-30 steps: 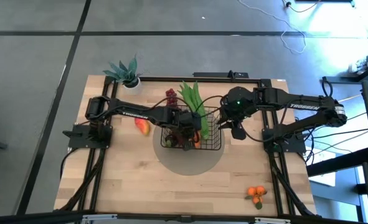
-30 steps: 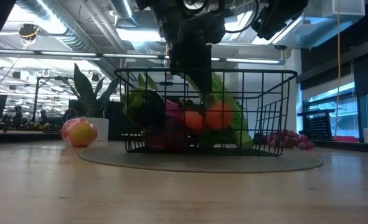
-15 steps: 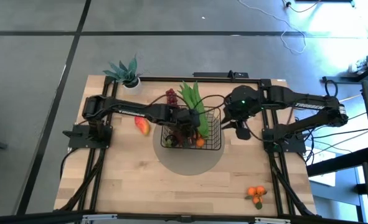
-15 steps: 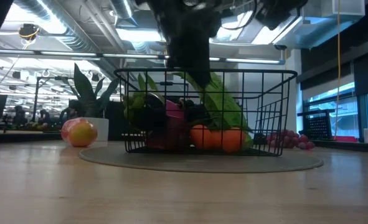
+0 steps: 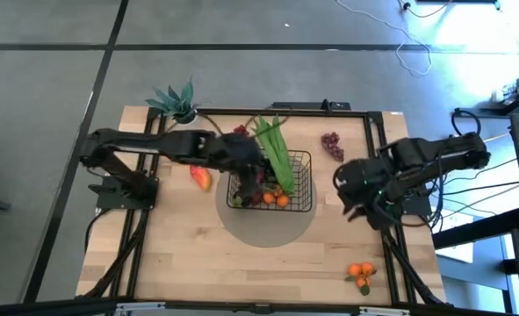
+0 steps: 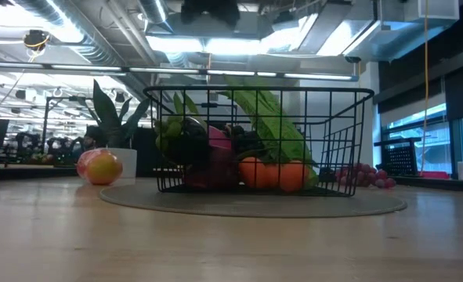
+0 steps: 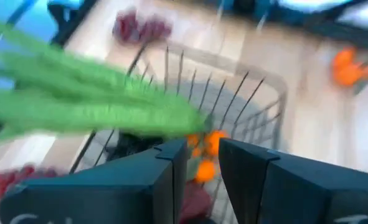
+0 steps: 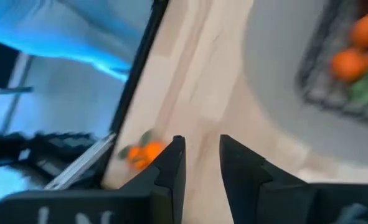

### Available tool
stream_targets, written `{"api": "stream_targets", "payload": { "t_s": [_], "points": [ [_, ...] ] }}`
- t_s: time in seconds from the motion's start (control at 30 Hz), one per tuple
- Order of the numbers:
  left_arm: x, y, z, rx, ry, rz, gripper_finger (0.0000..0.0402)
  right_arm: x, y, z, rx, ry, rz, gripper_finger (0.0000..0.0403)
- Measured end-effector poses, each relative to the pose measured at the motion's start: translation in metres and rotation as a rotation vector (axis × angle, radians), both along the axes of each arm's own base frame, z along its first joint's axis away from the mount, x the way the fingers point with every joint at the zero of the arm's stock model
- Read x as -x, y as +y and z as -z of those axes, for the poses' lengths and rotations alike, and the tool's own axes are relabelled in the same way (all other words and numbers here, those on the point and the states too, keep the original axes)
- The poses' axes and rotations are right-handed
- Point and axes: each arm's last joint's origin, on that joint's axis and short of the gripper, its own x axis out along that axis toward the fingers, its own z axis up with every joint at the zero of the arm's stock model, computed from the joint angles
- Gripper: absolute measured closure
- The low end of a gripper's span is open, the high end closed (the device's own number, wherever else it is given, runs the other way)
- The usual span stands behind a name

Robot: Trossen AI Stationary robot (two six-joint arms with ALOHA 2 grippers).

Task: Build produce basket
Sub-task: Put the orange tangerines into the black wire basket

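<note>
The black wire basket [image 5: 272, 183] stands on a grey round mat. It holds long green pods [image 5: 275, 154], small oranges [image 6: 275, 174], a pink fruit and dark fruits. My left gripper [image 5: 255, 167] hovers above the basket's far left part, fingers a little apart and empty, as the left wrist view [image 7: 202, 149] shows. My right gripper [image 5: 352, 209] is off to the basket's right, above bare table, fingers a little apart and empty [image 8: 202, 146]. On the table lie a red-yellow mango [image 5: 200, 178], red grapes [image 5: 240, 132], dark grapes [image 5: 331, 144] and more oranges [image 5: 360, 274].
A spiky teal plant in a white pot [image 5: 176, 102] stands at the far left corner. The oranges on the table lie near the near right corner. There is bare wood in front of the basket and at the near left.
My left gripper held small oranges inside the basket and let them go. They now lie on the basket's floor. The gripper has risen out of the basket and drawn back toward the far left. My right gripper has swung from the basket's right side toward the table's right edge.
</note>
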Motion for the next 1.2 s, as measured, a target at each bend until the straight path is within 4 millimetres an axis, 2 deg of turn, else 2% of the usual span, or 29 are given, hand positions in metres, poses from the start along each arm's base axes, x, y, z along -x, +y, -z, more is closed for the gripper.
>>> {"api": "stream_targets", "payload": {
  "t_s": [0.17, 0.33, 0.4, 0.5, 0.63, 0.77, 0.93, 1.2],
  "points": [
    [0.027, -0.011, -0.027, 0.007, -0.077, 0.032, 0.032, 0.011, 0.022, 0.002, -0.061, 0.143, 0.029, 0.0318],
    [0.05, -0.023, -0.041, -0.026, -0.096, 0.035, 0.032, 0.018, 0.038, 0.001, -0.135, 0.265, 0.162, 0.0318],
    [0.053, -0.029, -0.047, -0.037, -0.135, 0.035, 0.032, 0.019, 0.043, 0.0, -0.165, 0.296, 0.21, 0.0318],
    [0.062, -0.037, -0.047, -0.054, -0.109, 0.053, 0.032, 0.02, 0.048, 0.0, -0.162, 0.28, 0.238, 0.0318],
    [0.064, -0.049, -0.047, -0.052, -0.109, 0.095, 0.032, 0.02, 0.054, 0.0, -0.16, 0.289, 0.306, 0.0318],
    [0.068, -0.063, -0.045, -0.054, -0.083, 0.149, 0.032, 0.024, 0.071, 0.006, -0.123, 0.322, 0.25, 0.0318],
    [0.073, -0.077, -0.044, -0.025, -0.08, 0.179, 0.032, 0.023, 0.103, 0.025, 0.009, 0.329, 0.142, 0.0318],
    [0.078, -0.092, -0.044, -0.008, -0.088, 0.227, 0.032, 0.018, 0.153, 0.071, 0.226, 0.402, -0.025, 0.0318]
  ]
}}
